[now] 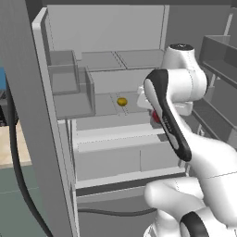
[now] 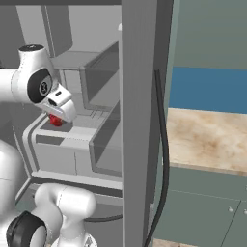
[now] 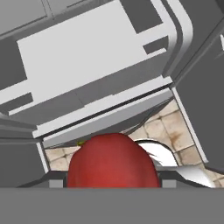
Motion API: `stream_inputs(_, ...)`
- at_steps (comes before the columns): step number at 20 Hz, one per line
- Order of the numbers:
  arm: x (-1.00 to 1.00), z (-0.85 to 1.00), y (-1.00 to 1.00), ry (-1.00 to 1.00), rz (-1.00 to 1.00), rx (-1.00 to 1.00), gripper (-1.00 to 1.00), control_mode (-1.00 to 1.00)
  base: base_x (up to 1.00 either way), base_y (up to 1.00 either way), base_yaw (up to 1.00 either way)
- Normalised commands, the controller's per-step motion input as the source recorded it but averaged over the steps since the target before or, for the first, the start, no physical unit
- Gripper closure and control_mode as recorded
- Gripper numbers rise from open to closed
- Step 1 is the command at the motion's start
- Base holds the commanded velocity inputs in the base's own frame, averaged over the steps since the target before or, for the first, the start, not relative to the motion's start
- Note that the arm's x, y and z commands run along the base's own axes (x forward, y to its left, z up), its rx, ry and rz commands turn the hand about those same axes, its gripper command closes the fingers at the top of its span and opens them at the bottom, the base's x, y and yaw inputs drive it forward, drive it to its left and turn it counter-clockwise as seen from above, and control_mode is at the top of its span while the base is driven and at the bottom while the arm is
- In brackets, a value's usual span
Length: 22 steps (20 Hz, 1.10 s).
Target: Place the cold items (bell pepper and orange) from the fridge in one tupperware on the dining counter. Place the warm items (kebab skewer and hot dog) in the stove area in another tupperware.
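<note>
Pulling the pepper out of the fridge

End effector (image 3: 111,183) is gripping the red bell pepper (image 3: 113,161), bottom middle of frame; I'd be backing out slow to clear the fridge shelf (image 1: 111,107), orange (image 1: 121,101) waiting mid-frame.

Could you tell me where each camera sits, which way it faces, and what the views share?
Left base view: behind the arm on its left, facing forward into the open grey fridge; the white arm fills the lower right, a small round orange lies on a shelf.
Right base view: behind on the right, past the fridge's grey door edge; the arm rises at left.
Hand view: on the hand, looking along the gripper at shelves and tiled floor; dark fingertips flank the fruit.
Shared: the glossy red bell pepper, in all three, held between the fingers.
</note>
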Motion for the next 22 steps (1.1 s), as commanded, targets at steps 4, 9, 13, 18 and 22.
stream_inputs(4,-0.22,-0.38,0.0,0.02,0.08,0.0,1.0,-1.0,0.0,0.0,0.0)
stream_inputs(9,-0.17,-0.48,-0.2,0.04,0.01,0.0,1.0,-1.0,0.0,0.0,0.0)
stream_inputs(13,-0.25,-0.27,-0.32,0.01,0.0,0.0,1.0,-1.0,0.0,0.0,0.0)
stream_inputs(18,-0.73,0.0,-0.06,-0.04,0.01,0.02,1.0,-1.0,0.0,0.0,0.0)
stream_inputs(22,-0.45,-0.04,0.0,0.0,0.0,0.0,1.0,-1.0,0.0,0.0,0.0)
